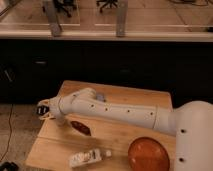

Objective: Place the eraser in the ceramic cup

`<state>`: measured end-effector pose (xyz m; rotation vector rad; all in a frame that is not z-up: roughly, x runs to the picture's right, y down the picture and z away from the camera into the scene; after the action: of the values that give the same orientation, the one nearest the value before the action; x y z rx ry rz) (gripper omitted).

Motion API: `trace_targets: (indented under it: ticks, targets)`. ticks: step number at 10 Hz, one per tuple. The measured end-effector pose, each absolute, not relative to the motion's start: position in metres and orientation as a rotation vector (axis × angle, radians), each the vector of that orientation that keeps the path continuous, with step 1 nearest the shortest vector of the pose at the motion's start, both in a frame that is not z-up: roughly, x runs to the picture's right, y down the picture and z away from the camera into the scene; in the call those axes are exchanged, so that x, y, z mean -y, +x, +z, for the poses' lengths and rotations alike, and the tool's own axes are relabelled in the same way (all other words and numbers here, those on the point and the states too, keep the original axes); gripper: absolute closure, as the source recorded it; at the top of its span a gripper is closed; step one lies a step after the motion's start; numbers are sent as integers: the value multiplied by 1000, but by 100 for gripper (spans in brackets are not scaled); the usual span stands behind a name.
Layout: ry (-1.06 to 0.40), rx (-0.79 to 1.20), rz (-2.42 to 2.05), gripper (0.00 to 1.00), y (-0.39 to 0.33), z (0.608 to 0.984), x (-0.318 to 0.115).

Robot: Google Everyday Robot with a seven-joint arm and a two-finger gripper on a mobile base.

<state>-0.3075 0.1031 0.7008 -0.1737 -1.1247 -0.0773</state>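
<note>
My gripper is at the left edge of the wooden table, at the end of the white arm that reaches across from the right. Its fingers stand apart with nothing visible between them, so it is open. A small beige-grey cylinder, the ceramic cup, shows just under the wrist, right of the gripper and partly covered by the arm. The eraser is not visible; it may be hidden in the cup or behind the arm.
A dark red-brown flat object lies right of the cup. A white bottle lies on its side near the front edge. An orange plate sits front right. A blue-grey object peeks out behind the arm.
</note>
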Motion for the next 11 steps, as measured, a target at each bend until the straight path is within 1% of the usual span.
trace_targets:
  ticks: [6,11]
  targets:
    - [-138,1122,-101,20,-300,701,-104]
    - [-91,1104,-149,20,-287,701,-95]
